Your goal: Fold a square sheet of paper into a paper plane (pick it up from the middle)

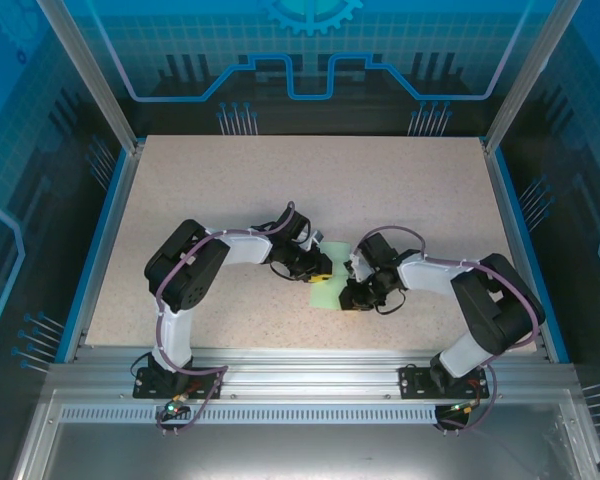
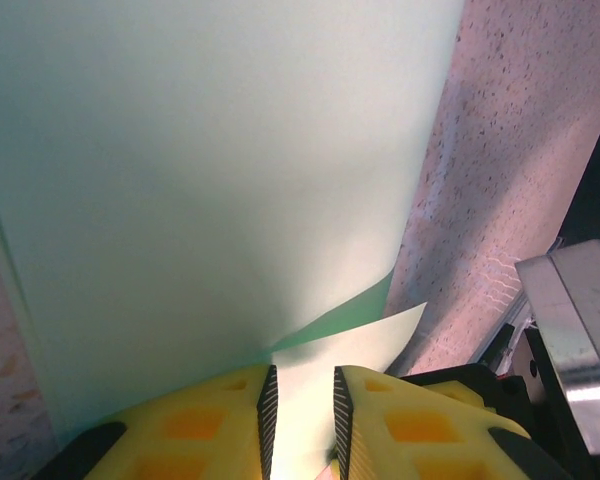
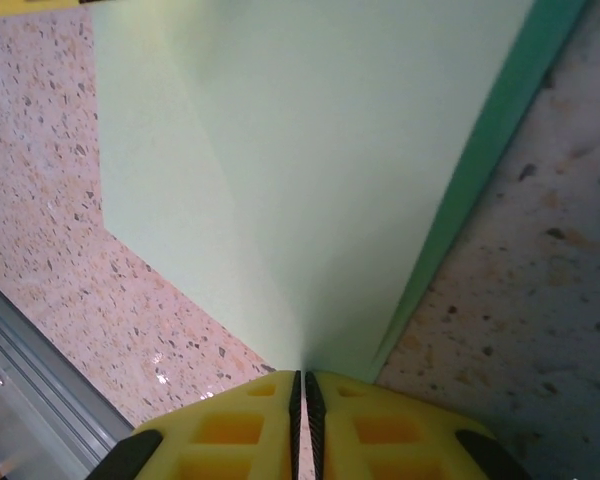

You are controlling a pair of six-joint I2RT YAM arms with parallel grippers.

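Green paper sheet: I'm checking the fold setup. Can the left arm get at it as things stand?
Likely yes: the left gripper sits at the sheet, which lies between its fingers, nothing blocking. The right gripper is at another edge.

No legible text, no readable labels, brands, numbers or signs

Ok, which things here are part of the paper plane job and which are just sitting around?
Job: mint-green sheet of paper, left gripper, right gripper.
Just there: speckled table, aluminium rail at the near edge.
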